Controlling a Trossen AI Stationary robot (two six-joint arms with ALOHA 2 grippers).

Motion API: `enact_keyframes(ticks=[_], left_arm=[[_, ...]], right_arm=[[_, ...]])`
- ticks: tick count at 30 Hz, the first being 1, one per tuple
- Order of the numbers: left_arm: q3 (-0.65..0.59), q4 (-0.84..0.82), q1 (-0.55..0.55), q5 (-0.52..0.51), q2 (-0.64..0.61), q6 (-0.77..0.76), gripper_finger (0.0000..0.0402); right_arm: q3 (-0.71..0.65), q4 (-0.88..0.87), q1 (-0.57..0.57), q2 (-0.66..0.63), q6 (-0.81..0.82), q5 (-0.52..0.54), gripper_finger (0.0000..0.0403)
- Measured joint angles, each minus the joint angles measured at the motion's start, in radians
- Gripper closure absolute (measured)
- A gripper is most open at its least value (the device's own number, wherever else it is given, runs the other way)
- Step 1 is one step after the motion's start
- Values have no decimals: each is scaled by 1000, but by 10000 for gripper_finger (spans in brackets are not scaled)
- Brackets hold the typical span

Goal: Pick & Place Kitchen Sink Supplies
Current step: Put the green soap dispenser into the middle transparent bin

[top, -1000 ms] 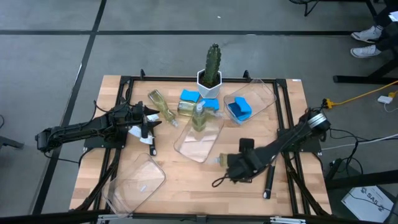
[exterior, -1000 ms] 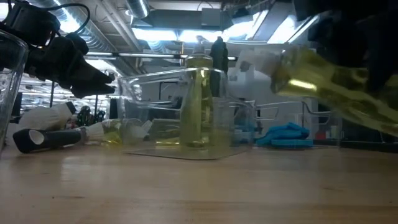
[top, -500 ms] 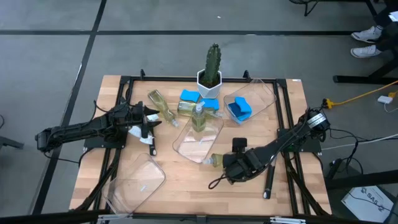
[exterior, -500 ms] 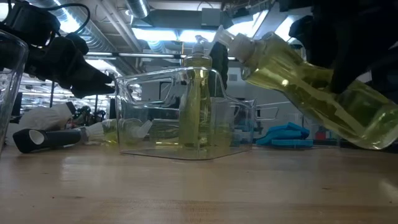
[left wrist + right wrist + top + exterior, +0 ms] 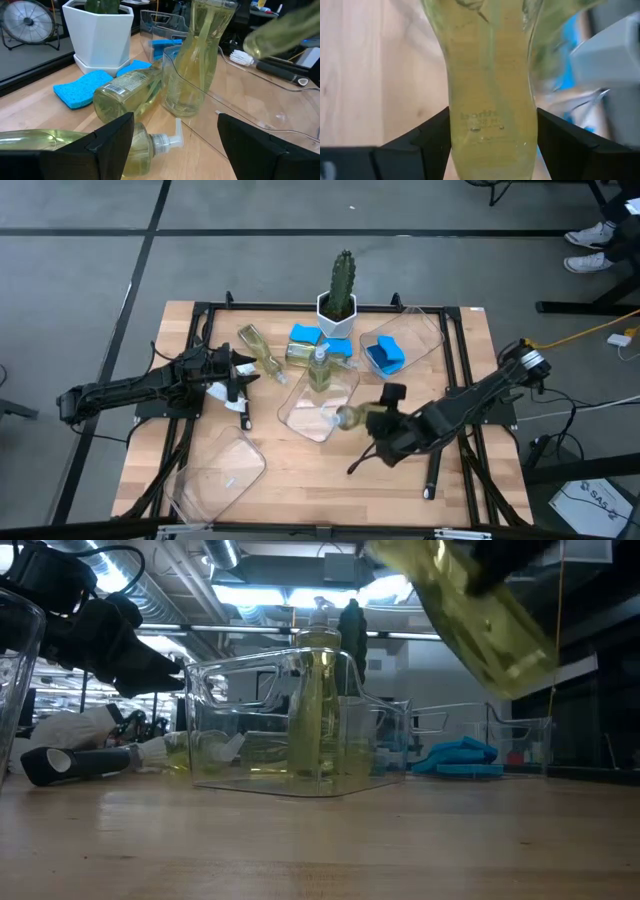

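Right gripper (image 5: 385, 423) has a bottle (image 5: 358, 417) pinched between its fingers (image 5: 422, 145). In my right wrist view the bottle body sits squarely between both pads, touching each side, neck pointing away from the wrist. From above I see it lifted off the wood, cap end over the near corner of the middle clear tray (image 5: 300, 418). The low view shows only its tilted lower body (image 5: 470, 610) high up, clear of the table (image 5: 300, 480).

A second bottle (image 5: 319, 367) stands upright inside that same tray. Two more lie on their sides: one (image 5: 132, 90) against the tray's outer wall, just beside a blue sponge (image 5: 82, 87), and one (image 5: 120, 145) right at the left gripper (image 5: 243, 370). That gripper's fingers are spread and holding nothing (the lying bottle's pump sits beyond and below them, not touched as far as I can tell).

Brush (image 5: 240, 402) lies on the wood just beside the left gripper. Another sponge (image 5: 385, 354) sits in the far right tray (image 5: 425, 335). Cactus (image 5: 340, 285) stands at the table's far edge.
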Motion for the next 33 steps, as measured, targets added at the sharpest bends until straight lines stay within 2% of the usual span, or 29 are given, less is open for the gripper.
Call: enact_keyframes(ticks=[4, 6, 8, 13, 16, 19, 25, 33], left_arm=[[0, 0, 0, 0, 0, 0, 121], [0, 0, 0, 0, 0, 0, 121], [0, 0, 0, 0, 0, 0, 121], [0, 0, 0, 0, 0, 0, 121], [0, 0, 0, 0, 0, 0, 121], [0, 0, 0, 0, 0, 0, 121], [0, 1, 0, 0, 0, 0, 121], [0, 2, 0, 0, 0, 0, 121]], right_arm=[[-6, 65, -1, -67, -51, 140, 147], [-54, 174, -1, -113, -99, 220, 147], [-140, 342, -13, -167, -175, 252, 147], [-421, 920, -74, -290, -385, 131, 147], [-565, 1283, -119, -314, -484, 85, 147], [-674, 1505, -170, -309, -499, 89, 147], [-801, 1734, -272, -237, -412, 13, 147], [-787, 1840, -321, -102, -398, -36, 147]])
